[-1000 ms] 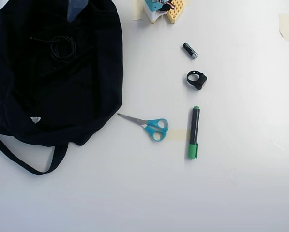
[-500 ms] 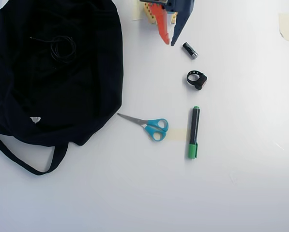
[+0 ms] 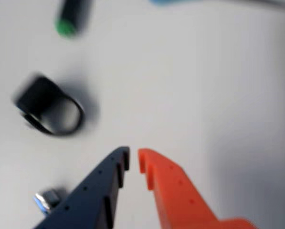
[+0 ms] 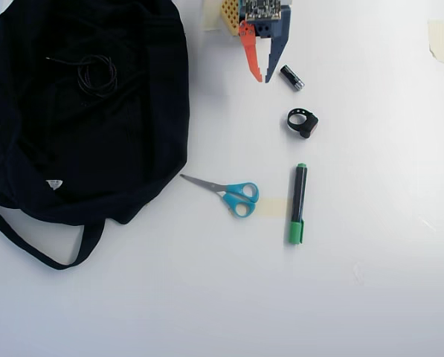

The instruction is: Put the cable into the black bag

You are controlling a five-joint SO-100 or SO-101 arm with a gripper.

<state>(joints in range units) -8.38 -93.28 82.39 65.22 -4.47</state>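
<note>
The cable [image 4: 97, 74], a thin black cord in a small round coil with a short tail pointing left, lies on the black bag [image 4: 132, 134] at the upper left of the overhead view. The bag is large and floppy, with a white tag and a long strap trailing toward the lower left. My gripper [image 4: 262, 79] is at the top middle, well to the right of the bag and just left of a battery. Its orange and dark blue fingers are almost together with nothing between them. The wrist view shows the gripper [image 3: 133, 153] over bare white table; cable and bag are out of that view.
A small battery [image 4: 291, 77], a black ring-shaped strap [image 4: 303, 123], a green-capped marker [image 4: 297, 203] and blue-handled scissors [image 4: 233, 193] lie on the white table. The wrist view shows the strap [image 3: 47, 107], the marker's green end [image 3: 66, 24] and the battery [image 3: 47, 200], all blurred.
The gripper swung right from above the bag's top edge to beside the battery, and its fingers closed together. The cable stays lying on the bag.
</note>
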